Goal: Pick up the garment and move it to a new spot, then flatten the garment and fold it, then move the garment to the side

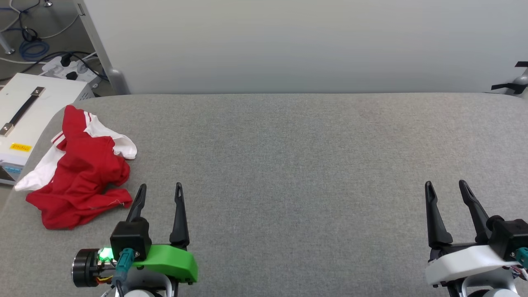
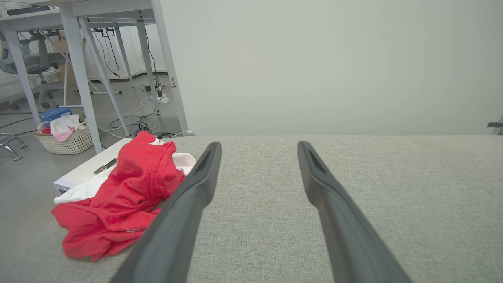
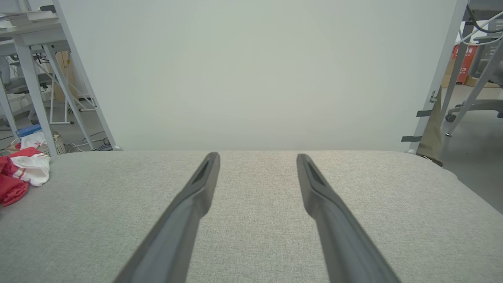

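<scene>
Off the left gripper's (image 1: 160, 186) outer side, past the rim of the grey cloth-covered table (image 1: 288, 165), a white case (image 1: 24, 111) with a black strap handle stands close by. A power strip (image 1: 70, 70) and loose cables lie beyond it.

The garment (image 1: 80, 173) lies crumpled in a heap at the table's left edge, red body uppermost. One striped white sleeve is bunched on the heap's far side. Another white part reaches the rim and seems to lap just over it. The heap's nearest red fold lies just beside the left gripper's outer finger, level with that finger rather than ahead of its tip. From the heap to the left edge there is almost no room.

The left gripper's two fingers stand well apart with nothing between them, pointing toward the far edge. Ahead of them the cloth runs bare to that edge, where a plain pale panel (image 1: 288, 41) rises straight up and closes off the far side.

Between the two grippers the surface is one broad bare stretch.

The right gripper (image 1: 445, 183) also has its fingers spread wide and holds nothing. It is well apart from the garment, which sits far off to its left in the right wrist view. Bare cloth lies ahead of it up to the panel. To its right the table curves down at a rounded edge, with open floor beyond.
</scene>
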